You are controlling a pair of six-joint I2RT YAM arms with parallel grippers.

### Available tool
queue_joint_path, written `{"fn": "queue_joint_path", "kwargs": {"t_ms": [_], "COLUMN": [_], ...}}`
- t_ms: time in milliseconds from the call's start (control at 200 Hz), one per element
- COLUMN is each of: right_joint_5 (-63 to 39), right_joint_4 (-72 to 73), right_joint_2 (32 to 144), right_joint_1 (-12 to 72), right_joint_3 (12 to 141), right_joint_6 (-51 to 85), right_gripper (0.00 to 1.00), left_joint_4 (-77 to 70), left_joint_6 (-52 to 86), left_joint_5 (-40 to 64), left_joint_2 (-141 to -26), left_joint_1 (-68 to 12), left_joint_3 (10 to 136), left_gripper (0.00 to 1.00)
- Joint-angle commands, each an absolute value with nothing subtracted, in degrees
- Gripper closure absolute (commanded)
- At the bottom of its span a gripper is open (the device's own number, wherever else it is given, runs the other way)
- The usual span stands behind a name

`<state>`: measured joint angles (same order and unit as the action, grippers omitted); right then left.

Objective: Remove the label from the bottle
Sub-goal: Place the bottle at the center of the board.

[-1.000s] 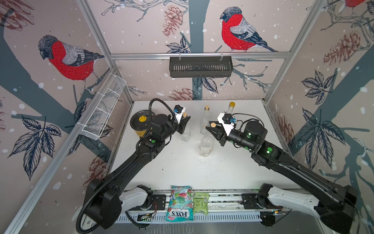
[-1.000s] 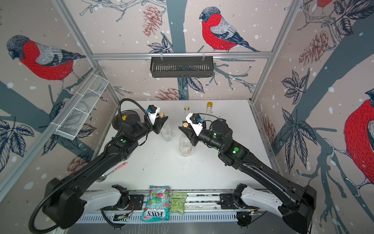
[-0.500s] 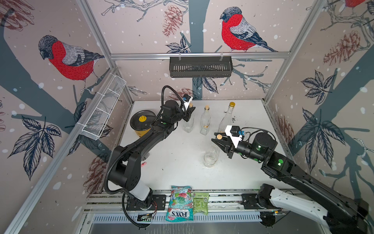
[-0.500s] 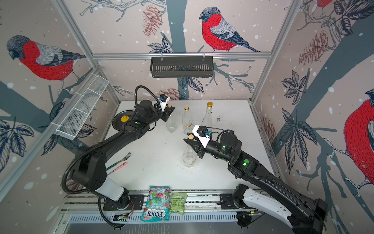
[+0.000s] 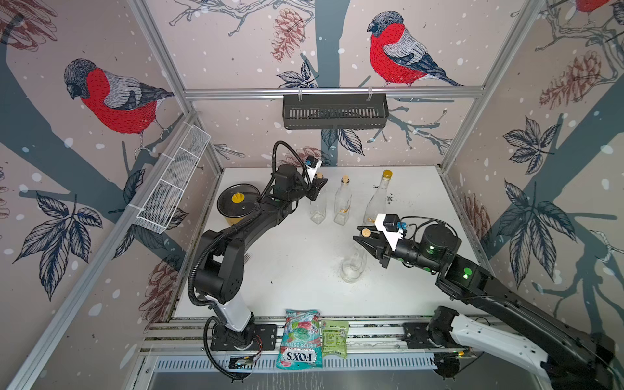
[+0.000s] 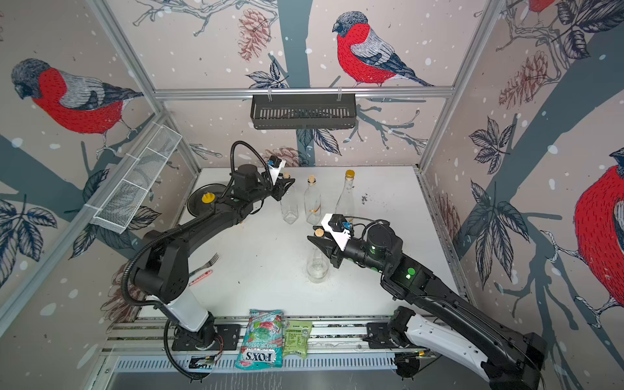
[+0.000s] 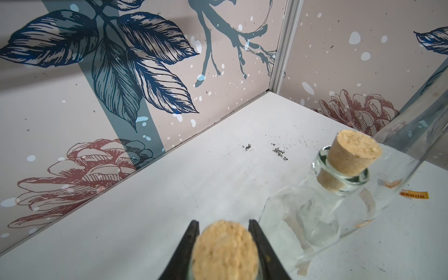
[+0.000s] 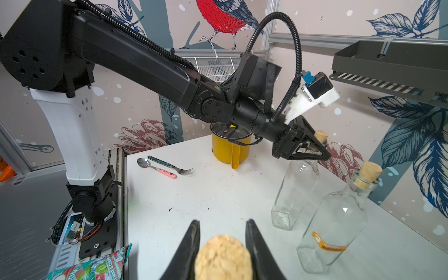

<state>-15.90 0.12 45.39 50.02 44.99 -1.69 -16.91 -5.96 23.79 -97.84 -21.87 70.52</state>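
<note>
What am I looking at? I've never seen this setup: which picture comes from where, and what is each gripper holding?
Two black robot arms stand at the front edge of a white table, each ending in a two-fingered gripper. The two wide pictures come from two cameras overhead; the two close ones from cameras on the wrists. The left gripper is shut on the neck of the back bottle; the right gripper holds the front bottle by its neck. Both are corked. Also standing: a corked bottle with an orange label and a tall gold-capped bottle. Nearby: a yellow pot, a fork, a spoon, a sweets bag.
</note>
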Motion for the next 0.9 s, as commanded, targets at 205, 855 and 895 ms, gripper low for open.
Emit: {"fn": "queue_joint_path", "kwargs": {"t_ms": [205, 855, 895], "right_joint_5": [-12.16, -11.73, -12.88], "right_joint_4": [7.18, 12.53, 11.92], "right_joint_2": [46.06, 54.73, 55.69], "right_joint_1": [49.92, 50.26, 50.55], "right_joint_3": [45.61, 47.05, 47.61], "right_joint_6": [0.91, 5.90, 4.93], "right_gripper": [0.86, 0.81, 0.80], "left_joint_4": [-19.80, -10.52, -9.72], "left_joint_6": [-5.10, -2.93, -2.90], "left_joint_5": [24.95, 15.83, 15.91], "left_joint_2": [-97.73, -72.97, -69.73], "left_joint_1": [-21.71, -21.76, -21.77], "left_joint_3": [70.41, 57.69, 54.98], "left_gripper": [0.58, 0.01, 0.01]}}
